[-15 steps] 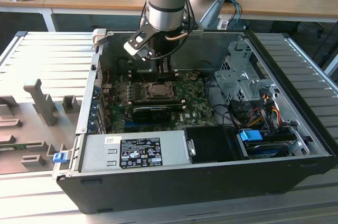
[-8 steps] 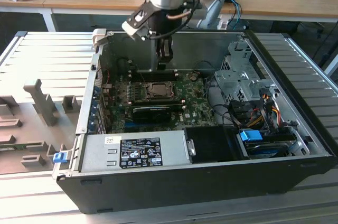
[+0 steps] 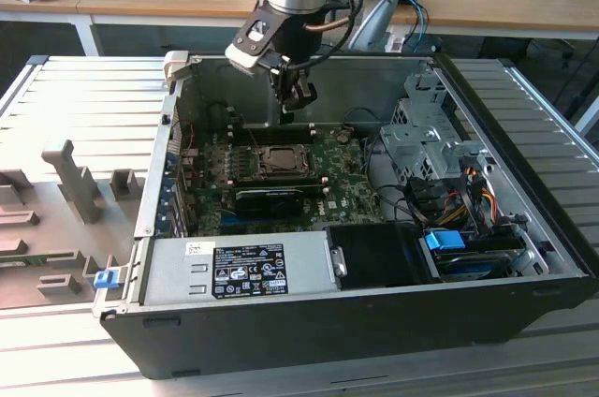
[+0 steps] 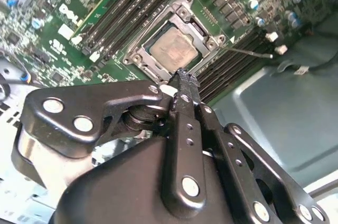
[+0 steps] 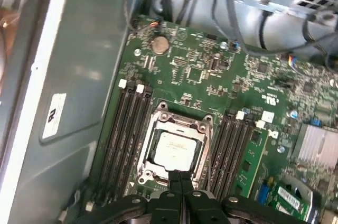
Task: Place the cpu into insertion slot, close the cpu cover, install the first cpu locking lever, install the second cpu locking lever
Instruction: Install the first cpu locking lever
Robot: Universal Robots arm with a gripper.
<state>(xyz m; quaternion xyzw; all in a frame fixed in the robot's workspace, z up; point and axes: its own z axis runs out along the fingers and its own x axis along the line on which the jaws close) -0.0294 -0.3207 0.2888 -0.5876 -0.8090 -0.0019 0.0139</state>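
Near edge of the case [image 3: 281, 331]: grey power supply [image 3: 239, 266]. Further in, mid-board, slot [image 3: 281, 161] with cpu [image 5: 173, 147] sitting inside, cover [image 5: 182, 121] looking flat over it. Gripper [image 3: 298, 105] right above the slot's rim, fingers [image 5: 174, 184] pinched together, nothing held.

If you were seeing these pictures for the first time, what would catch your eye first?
The open computer case dominates the exterior view, with the arm's end effector pointing down into it. In the first wrist view, the pale cpu sits in the window of the silvery cpu cover on the green motherboard, the shut end effector poised over the cover's edge.
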